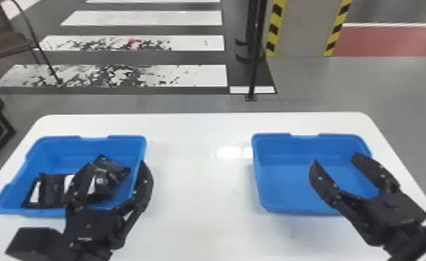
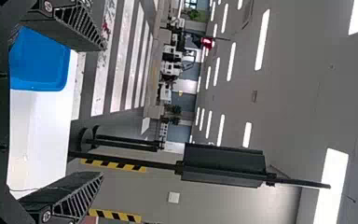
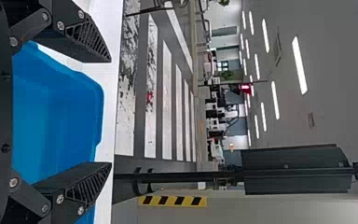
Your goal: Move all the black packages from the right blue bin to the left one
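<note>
Left gripper (image 1: 115,166): fingers wide apart, nothing between them in the left wrist view; over the near right part of the left blue bin (image 1: 54,140)
Right gripper (image 1: 334,159): fingers spread wide, gripping nothing; over the right blue bin (image 1: 271,206), pointing far and left
Black packages (image 1: 52,191): in the left bin, toward its near side; left part lies flat, its long axis hard to tell; right part tilted, a corner pointing far, partly hidden by a finger
</note>
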Robot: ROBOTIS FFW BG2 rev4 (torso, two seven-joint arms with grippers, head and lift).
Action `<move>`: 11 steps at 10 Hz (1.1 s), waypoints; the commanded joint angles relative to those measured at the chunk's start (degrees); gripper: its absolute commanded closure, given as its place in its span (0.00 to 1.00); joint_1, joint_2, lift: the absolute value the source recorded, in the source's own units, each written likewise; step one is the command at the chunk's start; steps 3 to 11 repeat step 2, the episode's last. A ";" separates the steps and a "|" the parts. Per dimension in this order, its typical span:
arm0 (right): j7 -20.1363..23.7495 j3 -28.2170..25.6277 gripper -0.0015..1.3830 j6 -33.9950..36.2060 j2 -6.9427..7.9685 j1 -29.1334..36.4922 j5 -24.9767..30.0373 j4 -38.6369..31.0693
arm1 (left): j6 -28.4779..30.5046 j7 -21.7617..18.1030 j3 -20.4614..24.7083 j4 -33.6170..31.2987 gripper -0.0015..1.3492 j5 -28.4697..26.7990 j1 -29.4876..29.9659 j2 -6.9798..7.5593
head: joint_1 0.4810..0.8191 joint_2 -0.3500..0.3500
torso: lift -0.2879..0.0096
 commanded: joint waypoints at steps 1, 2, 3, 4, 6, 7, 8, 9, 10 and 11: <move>0.00 0.00 0.19 0.00 0.00 0.00 0.00 0.00 | 0.01 0.00 -0.12 0.00 0.07 0.00 0.00 0.10 | 0.63 0.52 | 0.45; 0.00 0.00 0.19 0.00 0.00 0.00 0.00 0.00 | 0.01 0.00 -0.12 0.00 0.07 0.00 0.00 0.10 | 0.63 0.52 | 0.45; 0.00 0.00 0.19 0.00 0.00 0.00 0.00 0.00 | 0.01 0.00 -0.12 0.00 0.07 0.00 0.00 0.10 | 0.63 0.52 | 0.45; 0.00 0.00 0.19 0.00 0.00 0.00 0.00 0.00 | 0.01 0.00 -0.12 0.00 0.07 0.00 0.00 0.10 | 0.63 0.52 | 0.45; 0.00 0.00 0.19 0.00 0.00 0.00 0.00 0.00 | 0.01 0.00 -0.12 0.00 0.07 0.00 0.00 0.10 | 0.63 0.52 | 0.45; 0.00 0.00 0.19 0.00 0.00 0.00 0.00 0.00 | 0.01 0.00 -0.12 0.00 0.07 0.00 0.00 0.10 | 0.63 0.52 | 0.45; 0.00 0.00 0.19 0.00 0.00 0.00 0.00 0.00 | 0.01 0.00 -0.12 0.00 0.07 0.00 0.00 0.10 | 0.63 0.52 | 0.45; 0.00 0.00 0.19 0.00 0.00 0.00 0.00 0.00 | 0.01 0.00 -0.12 0.00 0.07 0.00 0.00 0.10 | 0.63 0.52 | 0.45; 0.00 0.00 0.19 0.00 0.00 0.00 0.00 0.00 | 0.01 0.00 -0.12 0.00 0.07 0.00 0.00 0.10 | 0.63 0.52 | 0.45; 0.00 0.00 0.19 0.00 0.00 0.00 0.00 0.00 | 0.01 0.00 -0.12 0.00 0.07 0.00 0.00 0.10 | 0.63 0.52 | 0.45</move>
